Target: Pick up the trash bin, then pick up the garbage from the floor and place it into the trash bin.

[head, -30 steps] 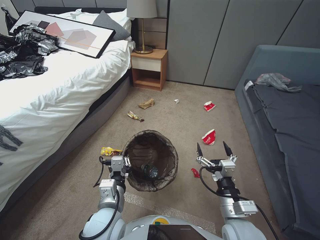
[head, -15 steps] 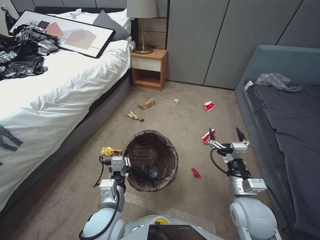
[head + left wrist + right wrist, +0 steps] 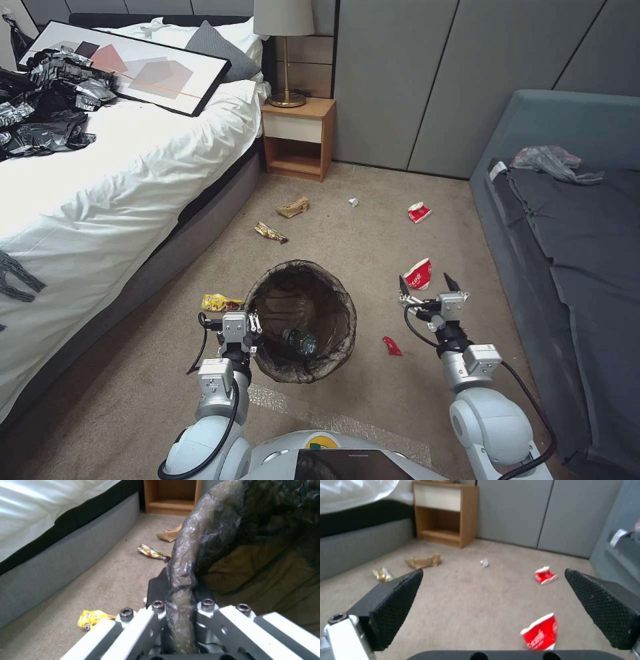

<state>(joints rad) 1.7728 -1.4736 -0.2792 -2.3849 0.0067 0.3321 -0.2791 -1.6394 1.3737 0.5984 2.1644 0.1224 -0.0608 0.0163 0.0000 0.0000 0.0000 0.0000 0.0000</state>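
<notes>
bin [image 3: 303, 320] w/ 1 bottle [image 3: 301, 343], 3 red scraps on floor, R hand [image 3: 424, 285] open

The robot's two arms are glossy white, rounded shells with silver-grey metal wrist blocks carrying small label stickers. Black cables loop along each forearm. The silver-framed left gripper [image 3: 255, 331] shows black hex-socket screws along pale metal links. The silver right gripper [image 3: 428, 286] has pointed black fingers [image 3: 397, 600] with diamond-textured pads. A green-and-yellow mark sits on the white torso.
</notes>
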